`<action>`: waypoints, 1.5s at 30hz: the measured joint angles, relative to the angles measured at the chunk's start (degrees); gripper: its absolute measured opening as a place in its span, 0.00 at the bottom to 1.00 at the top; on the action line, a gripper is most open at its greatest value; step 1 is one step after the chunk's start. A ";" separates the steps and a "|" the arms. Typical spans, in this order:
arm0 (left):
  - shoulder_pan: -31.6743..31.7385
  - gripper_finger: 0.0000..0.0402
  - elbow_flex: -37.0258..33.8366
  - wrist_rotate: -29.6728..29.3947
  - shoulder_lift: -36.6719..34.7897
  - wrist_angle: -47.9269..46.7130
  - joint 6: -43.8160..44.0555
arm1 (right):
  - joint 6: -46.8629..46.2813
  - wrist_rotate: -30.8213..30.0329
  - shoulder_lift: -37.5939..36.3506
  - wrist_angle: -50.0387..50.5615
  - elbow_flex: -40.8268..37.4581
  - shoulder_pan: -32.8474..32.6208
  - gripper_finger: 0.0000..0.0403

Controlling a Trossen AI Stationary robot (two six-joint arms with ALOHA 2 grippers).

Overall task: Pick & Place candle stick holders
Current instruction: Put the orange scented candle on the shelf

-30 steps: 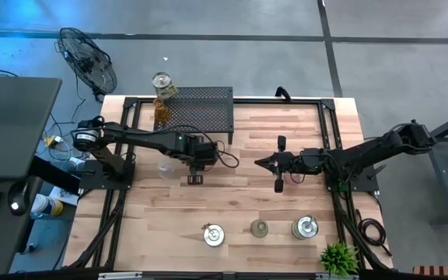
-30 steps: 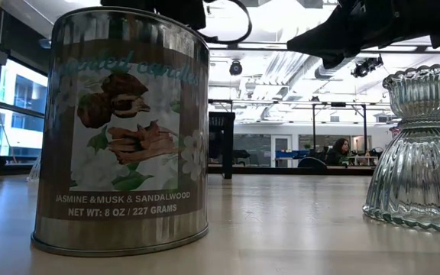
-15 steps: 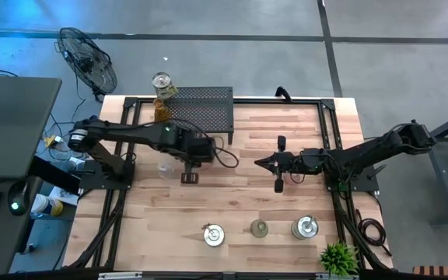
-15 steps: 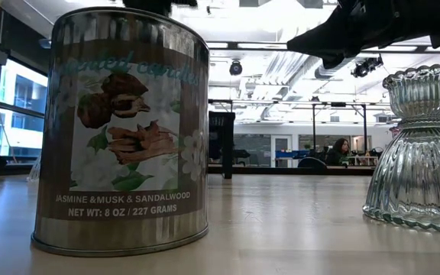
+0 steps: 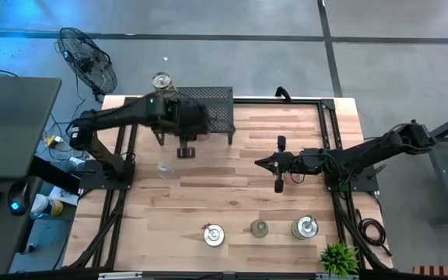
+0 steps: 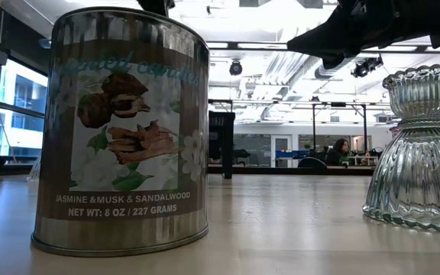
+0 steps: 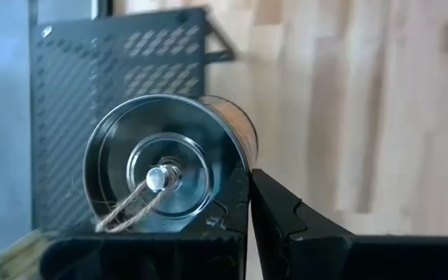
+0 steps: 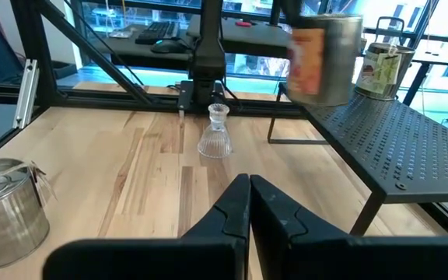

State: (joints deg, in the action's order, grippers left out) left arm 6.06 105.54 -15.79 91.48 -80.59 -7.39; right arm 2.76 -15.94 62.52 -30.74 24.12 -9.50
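High view: my left fingers (image 5: 186, 148) pinch a silver candle tin (image 7: 169, 159) beside the black rack (image 5: 204, 109); right fingers (image 5: 261, 163) pressed together, mid-worktop (image 5: 239, 202).

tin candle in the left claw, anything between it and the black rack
Nothing visible does. The left claw carries the tin candle in the air at the black rack's edge; the other tin stands farther along it.

overhead and low cameras share the table (image 5: 232, 194); wrist cameras look close.
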 joint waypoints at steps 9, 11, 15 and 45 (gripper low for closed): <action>15.38 0.00 0.00 3.45 0.48 1.64 -13.64 | 0.02 0.00 0.00 0.00 0.00 0.00 0.00; 18.78 0.00 0.00 3.54 0.48 1.76 -15.35 | 0.03 0.00 0.00 0.02 0.00 0.00 0.00; 24.46 0.00 0.00 5.92 0.48 4.50 -19.04 | 0.07 0.00 0.00 0.02 0.00 0.00 0.00; 29.62 0.00 0.09 6.21 5.97 5.91 -23.43 | 0.22 0.04 0.00 0.26 0.00 0.00 0.00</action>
State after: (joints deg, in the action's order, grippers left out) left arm 35.68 105.62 -9.58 97.45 -74.68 -30.81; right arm 2.98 -15.90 62.52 -30.48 24.12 -9.50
